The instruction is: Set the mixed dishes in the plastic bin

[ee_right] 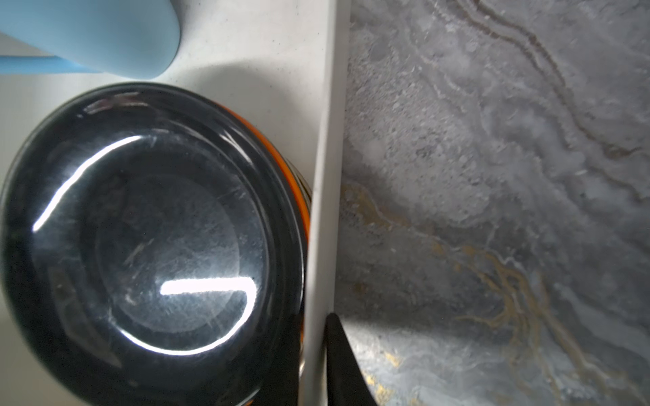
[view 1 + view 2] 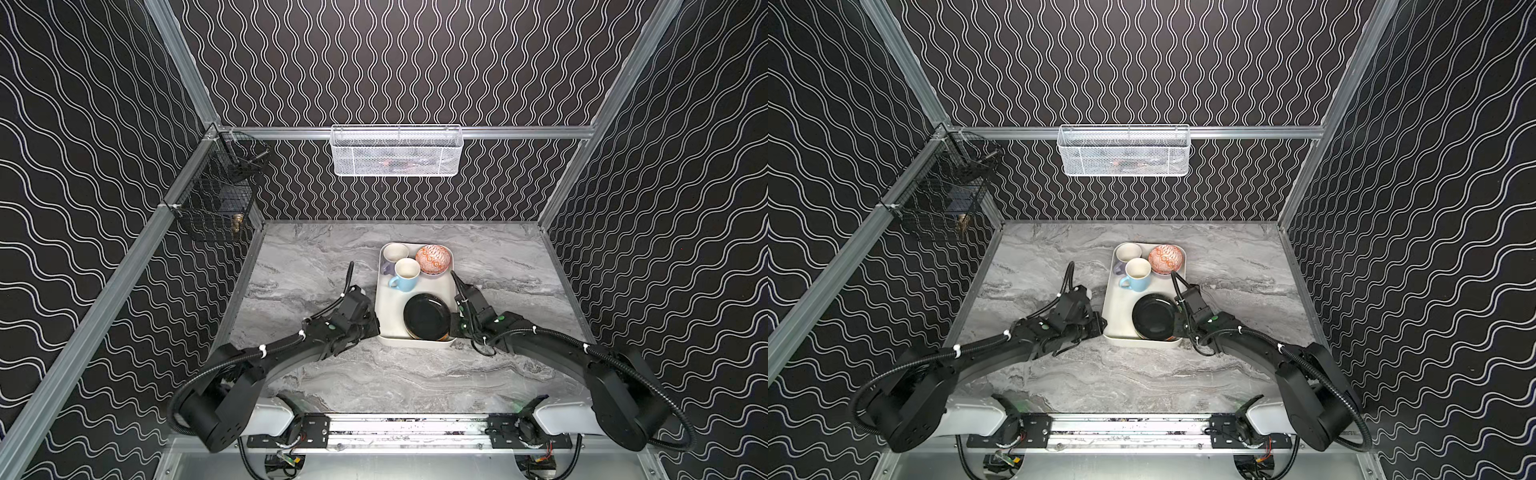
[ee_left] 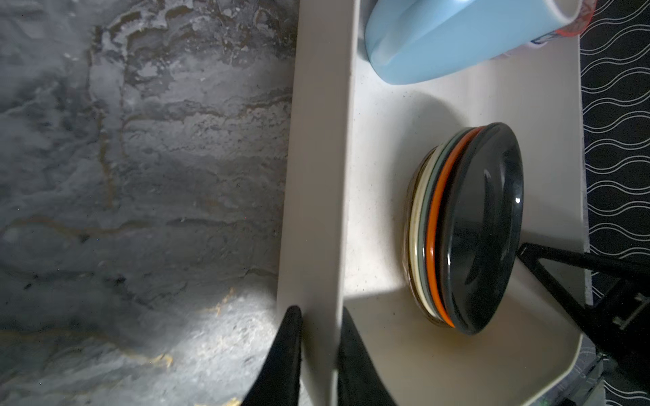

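Left wrist: smooth cream plastic bin (image 3: 316, 175)

Plastic bin (image 2: 384, 307): cream plastic, matt, smooth walls. Faint dark specks on its floor in the left wrist view.
Black plate (image 1: 151, 228) inside the bin: glazed, high gloss, sharp light reflections, fine scratches.
Orange plate (image 3: 431, 225) under it in the bin: rim edge glossy.
Light-blue mug (image 3: 439, 38) inside the bin: smooth, soft satin outside.
Table (image 2: 332, 374) beneath the bin: grey marble-look surface, tan veins, dull sheen.
White basket (image 2: 397, 151) on the wall behind the bin: painted metal mesh.
Frame rail (image 2: 519, 132) behind the bin: bare silvery metal.
Fingers (image 3: 286, 351) of my left gripper (image 3: 318, 316), either side of the bin wall: matt black, smooth.
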Motion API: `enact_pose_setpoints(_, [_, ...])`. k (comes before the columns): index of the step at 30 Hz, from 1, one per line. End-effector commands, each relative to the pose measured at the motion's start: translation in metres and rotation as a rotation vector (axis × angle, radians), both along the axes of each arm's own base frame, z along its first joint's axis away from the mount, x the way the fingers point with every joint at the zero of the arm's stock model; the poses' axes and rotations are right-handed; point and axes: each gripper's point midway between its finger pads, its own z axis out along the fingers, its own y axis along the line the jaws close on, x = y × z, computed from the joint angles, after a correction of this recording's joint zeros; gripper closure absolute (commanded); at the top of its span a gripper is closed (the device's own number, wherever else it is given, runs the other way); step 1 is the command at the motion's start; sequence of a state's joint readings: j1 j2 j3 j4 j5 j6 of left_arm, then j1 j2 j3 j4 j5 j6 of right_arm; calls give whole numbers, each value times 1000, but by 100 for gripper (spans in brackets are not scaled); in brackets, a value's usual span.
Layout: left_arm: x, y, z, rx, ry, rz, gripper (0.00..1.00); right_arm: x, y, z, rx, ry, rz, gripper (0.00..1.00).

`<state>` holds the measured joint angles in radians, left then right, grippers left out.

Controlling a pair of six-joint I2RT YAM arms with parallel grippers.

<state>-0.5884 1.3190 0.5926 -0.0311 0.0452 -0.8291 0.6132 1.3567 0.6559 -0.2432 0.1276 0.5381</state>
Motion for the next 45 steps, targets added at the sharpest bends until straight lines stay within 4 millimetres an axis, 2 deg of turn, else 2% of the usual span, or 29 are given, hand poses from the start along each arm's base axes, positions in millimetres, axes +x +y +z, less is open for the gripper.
enact_pose_setpoints(1, [-28,6,-19,20,96,-19,80,-36,-4,-20,-30,133,32,84])
enact_pose_setpoints(5, [-34,10,-17,15,86,-15,78,-41,-5,-16,-41,118,29,80])
enact_pose_setpoints(10, [-32,12,-8,26,64,-12,71,-40,-8,3,-37,65,14,65])
enact_pose_setpoints(14, [-30,11,-3,21,57,-11,69,-37,-11,21,-36,31,4,60])
enact_pose_setpoints(19, [-19,4,18,17,21,-23,68,-37,-11,38,-22,1,3,56])
enact_pose_setpoints(24, [-2,-14,37,-6,-16,-43,68,-35,-12,52,-10,-28,0,52])
enact_pose_setpoints(30, [23,-52,32,-24,3,-100,72,-35,-16,70,-5,-69,-4,52])
enact_pose_setpoints(35, [30,-80,32,-45,16,-144,73,-35,-23,83,-16,-102,-13,50])
enact_pose_setpoints(39, [31,-81,28,-11,19,-143,72,-32,-29,85,-31,-126,-28,48])
enact_pose_setpoints(45, [31,-68,12,75,45,-129,73,-26,-34,74,-34,-108,-36,48])
